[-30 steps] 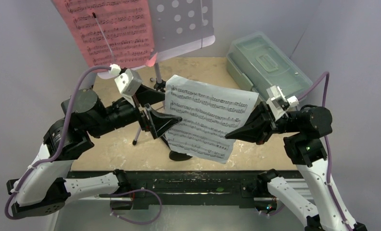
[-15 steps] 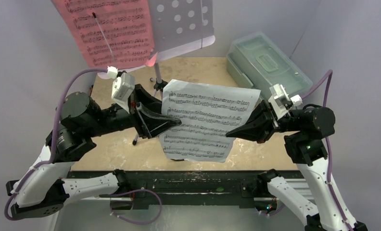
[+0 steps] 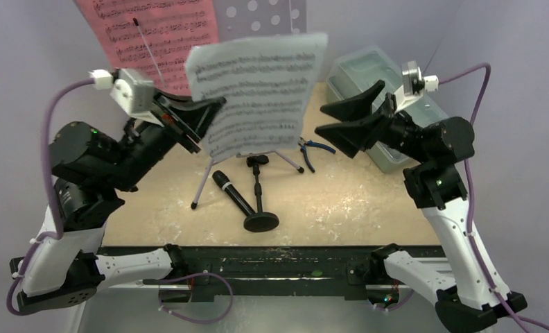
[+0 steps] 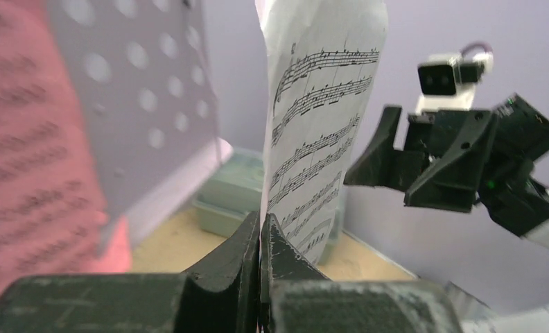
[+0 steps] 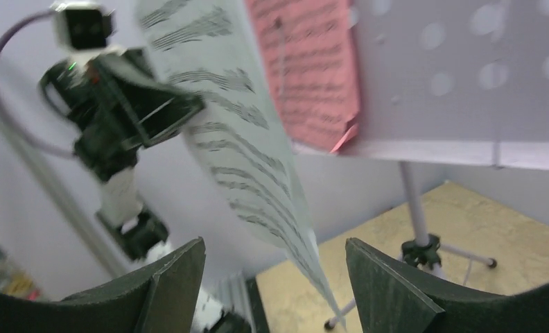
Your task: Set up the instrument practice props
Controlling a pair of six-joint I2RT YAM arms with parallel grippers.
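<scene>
A white music sheet [image 3: 258,90] hangs upright in the air in front of the lavender stand's hole-punched tray [image 3: 268,17]. My left gripper [image 3: 213,107] is shut on its left edge, the paper pinched between the closed jaws [image 4: 260,222]. The right gripper [image 3: 321,120] stands open just right of the sheet, apart from it; the sheet's lower corner [image 5: 320,277] hangs left of its spread fingers without touching them. A pink music sheet [image 3: 154,35] rests on the tray's left half. The black microphone [image 3: 231,194] lies on the table beside the upright short mic stand [image 3: 259,208].
Blue-handled pliers [image 3: 312,149] lie right of the stand's tripod legs [image 3: 209,177]. A clear lidded box [image 3: 365,76] sits at the back right, partly behind the right gripper. Grey walls close in the table on three sides.
The left gripper closed on the white sheet and lifted it up and back toward the tray. The right gripper let go, opened and moved up and back. Microphone and mic stand are now uncovered.
</scene>
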